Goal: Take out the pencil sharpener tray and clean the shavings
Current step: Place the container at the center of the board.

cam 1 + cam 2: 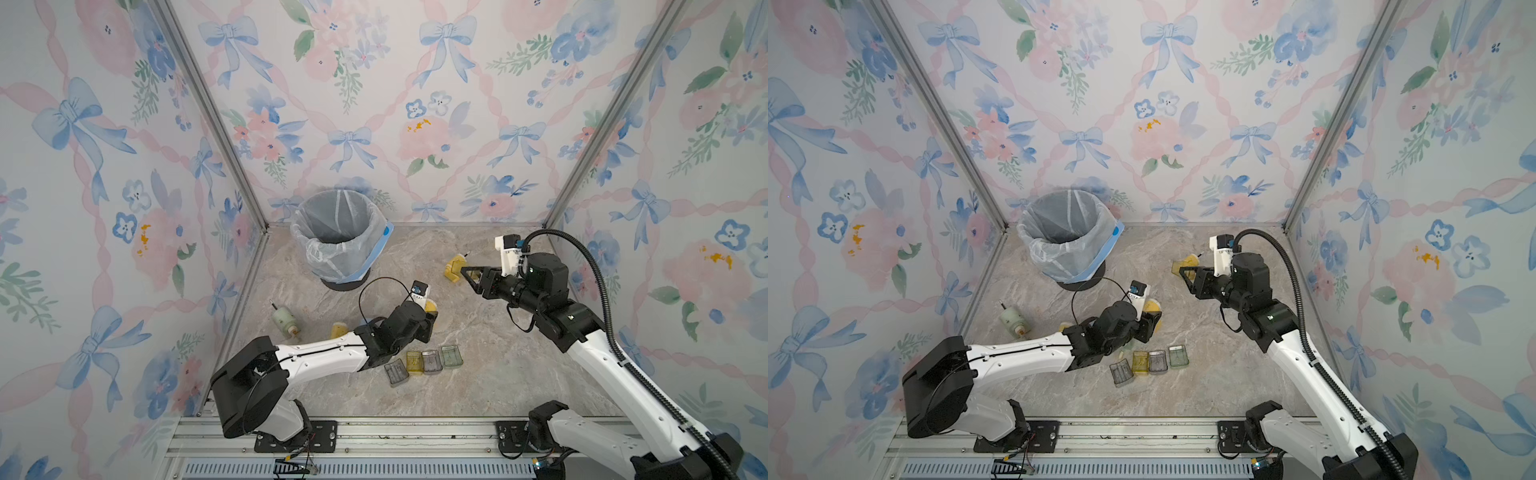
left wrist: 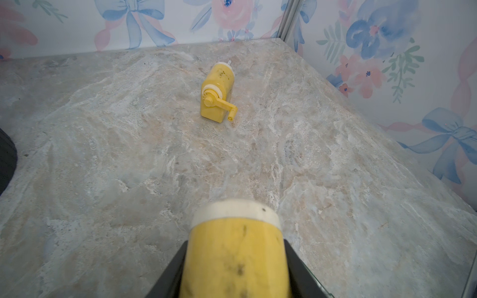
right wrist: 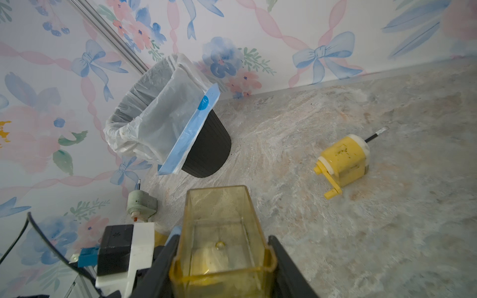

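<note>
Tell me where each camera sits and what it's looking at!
Both top views: high at the front, looking down on the table, bin, left arm and right arm.
Left wrist: on the left arm, looking over the left end effector, shut on a yellow sharpener, toward the back wall.
Right wrist: on the right arm, looking over the right end effector, shut on the yellow tray, toward the bin.
Shared: both wrist views show the second sharpener on the table.
</note>
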### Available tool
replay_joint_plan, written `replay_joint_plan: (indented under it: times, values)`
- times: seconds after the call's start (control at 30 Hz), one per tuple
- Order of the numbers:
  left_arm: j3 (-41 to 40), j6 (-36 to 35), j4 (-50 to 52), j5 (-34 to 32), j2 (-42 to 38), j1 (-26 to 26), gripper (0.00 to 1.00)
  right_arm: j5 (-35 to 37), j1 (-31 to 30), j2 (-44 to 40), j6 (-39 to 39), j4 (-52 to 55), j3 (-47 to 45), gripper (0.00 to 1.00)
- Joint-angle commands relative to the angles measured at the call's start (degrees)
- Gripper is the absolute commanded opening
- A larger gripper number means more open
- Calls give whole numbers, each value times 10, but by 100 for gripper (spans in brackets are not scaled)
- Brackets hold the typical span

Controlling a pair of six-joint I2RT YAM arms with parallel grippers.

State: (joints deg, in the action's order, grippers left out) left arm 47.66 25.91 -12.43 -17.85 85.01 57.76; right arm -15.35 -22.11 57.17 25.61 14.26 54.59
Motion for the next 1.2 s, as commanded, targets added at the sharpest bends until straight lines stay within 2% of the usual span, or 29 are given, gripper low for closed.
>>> replay_joint_plan:
  times: [0.0, 0.13, 0.33, 0.47, 0.73, 1.17]
  values:
    - [24, 12, -23, -17, 17, 5, 0, -3, 5, -31, -26, 17, -17, 46]
    - [28, 21, -22, -20, 37, 7, 0, -2, 5, -58, -41, 31, -29, 47]
    - [27, 38, -22, -30, 53, 13, 0, 70, 8, -71, -47, 94, -39, 47]
    - [26, 47, -23, -33, 69, 19, 0, 99, 15, -100, -23, 101, -74, 47]
    - [11, 58, -35, -135, 94, 45, 0, 133, 16, -152, 20, 96, -144, 47]
    - [-20, 37, -173, -218, 166, 56, 0, 152, 7, -202, 79, 66, -249, 47]
